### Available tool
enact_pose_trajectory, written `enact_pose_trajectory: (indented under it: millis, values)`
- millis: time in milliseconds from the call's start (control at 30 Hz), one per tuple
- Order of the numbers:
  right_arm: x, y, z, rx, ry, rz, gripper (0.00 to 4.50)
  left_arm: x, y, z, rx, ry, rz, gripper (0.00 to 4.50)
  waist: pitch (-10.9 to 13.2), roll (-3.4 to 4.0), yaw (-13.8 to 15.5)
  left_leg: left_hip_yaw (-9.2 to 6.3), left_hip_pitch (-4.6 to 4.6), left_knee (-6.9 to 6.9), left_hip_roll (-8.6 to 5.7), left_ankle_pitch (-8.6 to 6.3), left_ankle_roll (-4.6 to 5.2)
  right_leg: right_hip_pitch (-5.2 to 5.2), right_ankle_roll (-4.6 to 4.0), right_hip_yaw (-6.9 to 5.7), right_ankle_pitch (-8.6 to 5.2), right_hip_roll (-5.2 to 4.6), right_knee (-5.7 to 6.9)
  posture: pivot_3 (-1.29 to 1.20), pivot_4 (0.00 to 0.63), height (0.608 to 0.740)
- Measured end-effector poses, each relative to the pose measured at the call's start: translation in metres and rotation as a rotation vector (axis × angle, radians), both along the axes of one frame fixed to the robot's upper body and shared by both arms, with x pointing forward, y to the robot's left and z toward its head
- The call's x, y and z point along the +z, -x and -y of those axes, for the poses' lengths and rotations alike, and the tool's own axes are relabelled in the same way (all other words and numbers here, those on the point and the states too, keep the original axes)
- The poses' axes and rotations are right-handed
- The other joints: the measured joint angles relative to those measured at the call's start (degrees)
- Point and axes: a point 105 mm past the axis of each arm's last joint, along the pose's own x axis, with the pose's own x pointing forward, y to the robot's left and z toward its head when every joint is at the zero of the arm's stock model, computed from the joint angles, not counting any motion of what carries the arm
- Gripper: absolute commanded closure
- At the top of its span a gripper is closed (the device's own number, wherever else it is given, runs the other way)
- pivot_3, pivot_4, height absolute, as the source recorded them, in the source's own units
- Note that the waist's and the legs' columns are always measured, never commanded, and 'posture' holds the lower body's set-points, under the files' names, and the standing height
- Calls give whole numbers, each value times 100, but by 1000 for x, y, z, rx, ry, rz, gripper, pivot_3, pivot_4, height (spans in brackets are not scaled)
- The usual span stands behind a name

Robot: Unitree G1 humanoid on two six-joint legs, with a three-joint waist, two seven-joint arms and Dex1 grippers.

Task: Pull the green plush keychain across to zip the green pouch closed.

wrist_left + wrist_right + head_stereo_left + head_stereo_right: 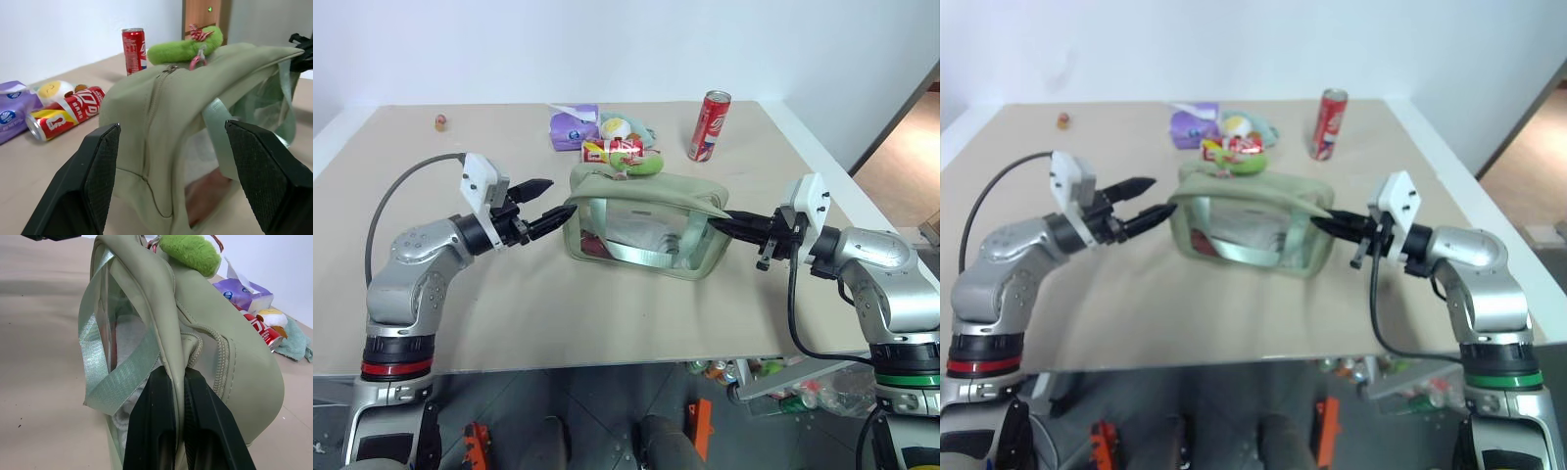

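Observation:
The sage-green pouch (646,192) stands mid-table, its clear side and webbing strap facing me. On top of it, near its far left corner, lies the lime-green plush keychain (642,164) with a reddish charm and ring; it shows too in the left wrist view (186,46). My left gripper (558,196) is open just off the pouch's left end, and that end lies ahead between its fingers (100,176). My right gripper (717,223) is shut on the fabric edge at the pouch's right end (178,377).
Behind the pouch lie a red can (612,149) on its side, a purple packet (574,125) and a pastel plush toy (622,127). Another red can (709,125) stands upright at the back right. A small object (440,122) sits far left.

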Motion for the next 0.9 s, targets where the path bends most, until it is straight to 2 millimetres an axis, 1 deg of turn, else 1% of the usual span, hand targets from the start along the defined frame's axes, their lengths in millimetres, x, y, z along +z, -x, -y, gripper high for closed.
enact_pose_trajectory:
  millis: [100, 133, 167, 200, 233, 467, 767, 900]
  values:
    - [0, 0, 0, -1, 0, 0, 4500, -6, -4, -1, 6, 7, -18, 962, 0, 0, 0, 0, 0, 0, 0, 0, 0, 0, 0, 0, 0, 0, 0, 0, 150, 740]
    - [0, 0, 0, -1, 0, 0, 4500, -8, -5, -1, 6, 7, -23, 1355, 0, 0, 0, 0, 0, 0, 0, 0, 0, 0, 0, 0, 0, 0, 0, 0, 150, 740]
    - [0, 0, 0, -1, 0, 0, 4500, -9, -5, -1, 7, 6, -24, 1468, 0, 0, 0, 0, 0, -1, 0, 0, 0, -1, 0, 0, 0, 0, 0, 0, 150, 740]
    - [0, 0, 0, -2, 0, 0, 4500, -10, -6, 0, 6, 4, -25, 1689, 0, 0, 0, 0, 0, -1, 0, 0, 0, 0, 0, 0, 0, 0, 0, 0, 150, 740]
    - [0, 0, 0, -2, 0, 0, 4500, -10, -6, 0, 6, 4, -26, 2079, 0, 0, 0, 1, 0, 0, 0, 0, 0, 0, 0, 0, 0, 0, 0, 0, 150, 740]
    - [0, 0, 1, -4, 1, -1, 4500, -17, -10, 9, -18, 16, -45, 4453, 0, 0, 1, 1, 0, 0, 0, 0, 0, 0, 1, 0, 0, 0, 0, 0, 150, 740]
    - [0, 0, 2, -8, 2, -1, 4500, -14, -10, 13, -31, 8, -44, 4484, 0, 0, 3, 1, -2, -1, -2, 0, 0, 0, 3, 0, -1, -2, -1, 0, 150, 740]
    - [2, -1, 4, -16, -3, 1, 4500, -11, -4, 13, -45, 12, -47, 4484, 0, 0, 1, 1, -3, -2, -2, 0, 0, -2, 3, 0, -2, -2, -1, 0, 150, 740]
